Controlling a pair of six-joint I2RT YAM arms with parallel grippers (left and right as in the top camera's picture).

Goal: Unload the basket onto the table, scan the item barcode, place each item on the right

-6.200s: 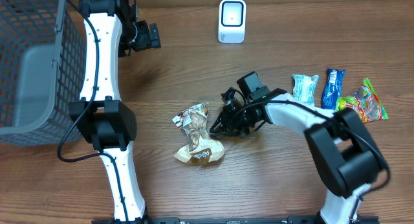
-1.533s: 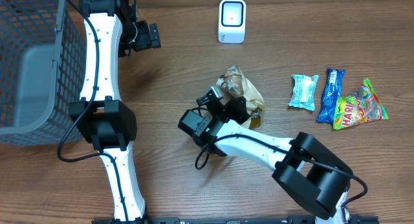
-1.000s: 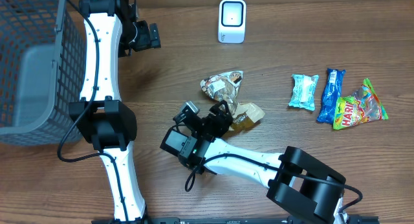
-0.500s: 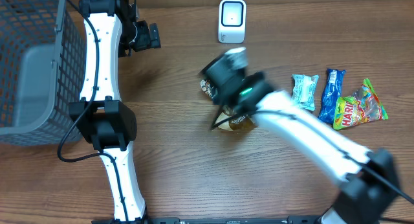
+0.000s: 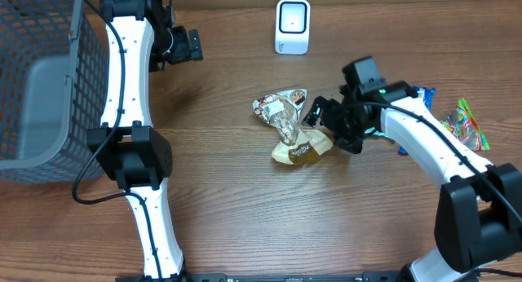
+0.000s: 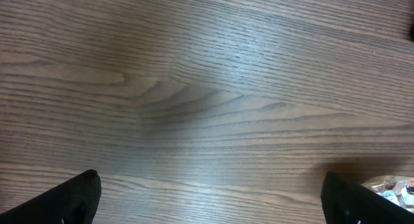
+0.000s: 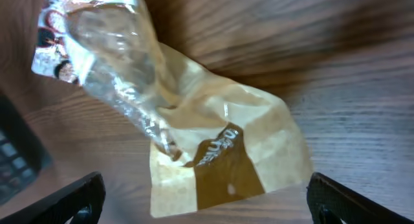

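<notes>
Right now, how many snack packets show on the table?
4: crumpled brown bag at centre; teal packet, blue packet and gummy bag at right, all partly behind the right arm.

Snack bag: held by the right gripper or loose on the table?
Loose: the snack bag lies crumpled on the table, right gripper open, jaws clear of it.

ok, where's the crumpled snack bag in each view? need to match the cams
Overhead: crumpled snack bag lies mid-frame, below the white scanner.
Left wrist: only a sliver of it shows, at the bottom right edge.
Right wrist: it fills the middle of the frame, with its printed end at top left and its brown end lower down.
Shared landmark: the wood-grain table, under the bag in all three.
</notes>
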